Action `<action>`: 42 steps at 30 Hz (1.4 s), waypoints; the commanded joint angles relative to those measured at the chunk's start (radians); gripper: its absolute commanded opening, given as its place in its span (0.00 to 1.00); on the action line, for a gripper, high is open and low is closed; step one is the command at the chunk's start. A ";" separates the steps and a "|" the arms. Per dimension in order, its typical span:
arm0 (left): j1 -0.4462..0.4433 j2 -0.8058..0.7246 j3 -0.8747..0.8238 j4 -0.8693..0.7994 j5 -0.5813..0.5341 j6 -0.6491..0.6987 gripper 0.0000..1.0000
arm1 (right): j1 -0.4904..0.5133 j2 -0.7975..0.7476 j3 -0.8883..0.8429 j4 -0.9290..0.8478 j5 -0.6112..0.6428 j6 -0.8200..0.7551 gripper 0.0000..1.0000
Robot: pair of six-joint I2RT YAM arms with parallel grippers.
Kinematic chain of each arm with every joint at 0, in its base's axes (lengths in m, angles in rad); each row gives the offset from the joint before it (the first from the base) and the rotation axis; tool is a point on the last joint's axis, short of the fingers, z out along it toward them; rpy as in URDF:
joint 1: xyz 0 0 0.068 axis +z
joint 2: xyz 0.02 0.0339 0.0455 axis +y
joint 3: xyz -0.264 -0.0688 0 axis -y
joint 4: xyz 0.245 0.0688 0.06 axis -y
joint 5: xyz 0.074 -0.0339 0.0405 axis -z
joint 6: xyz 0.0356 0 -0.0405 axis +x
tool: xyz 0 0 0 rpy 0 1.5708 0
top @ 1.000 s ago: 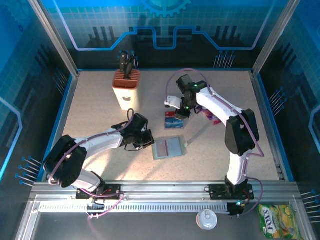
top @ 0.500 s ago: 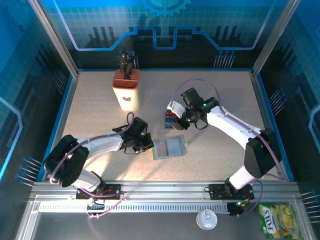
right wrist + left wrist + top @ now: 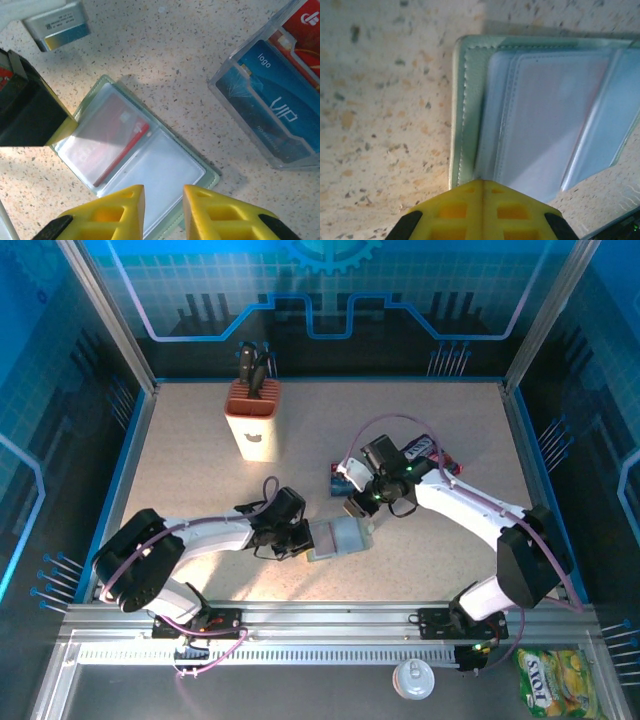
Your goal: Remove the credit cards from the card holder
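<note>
The card holder (image 3: 343, 536) lies open and flat on the speckled table, its clear sleeves facing up. A credit card (image 3: 117, 142) with a red band shows inside the left sleeve. More blue and red credit cards (image 3: 272, 107) sit in a clear case beyond the holder, also in the top view (image 3: 343, 480). My left gripper (image 3: 303, 537) is shut, its yellow tips (image 3: 482, 187) pressed on the holder's left edge (image 3: 465, 115). My right gripper (image 3: 163, 192) hovers well above the table by the holder's back edge, open by a narrow gap with nothing between its fingers.
A tan knife block (image 3: 252, 420) stands at the back left. A purple snack packet (image 3: 432, 452) lies behind the right arm. A white lid (image 3: 412, 678) and a yellow packet (image 3: 548, 680) rest below the front rail.
My right gripper has swung from the cards at the back to the holder's back edge. The left gripper moved a little toward the front at the holder's left edge, and the holder stayed in about the same spot.
</note>
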 commanded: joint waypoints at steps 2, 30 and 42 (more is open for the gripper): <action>-0.011 -0.018 -0.041 0.013 -0.024 -0.050 0.00 | 0.015 -0.033 -0.017 0.048 -0.002 0.098 0.29; 0.047 -0.012 0.035 -0.041 -0.052 0.030 0.00 | 0.114 0.059 -0.130 0.286 -0.156 0.785 0.25; 0.053 -0.041 -0.007 -0.049 -0.060 0.018 0.00 | 0.171 0.157 -0.102 0.325 -0.174 0.831 0.32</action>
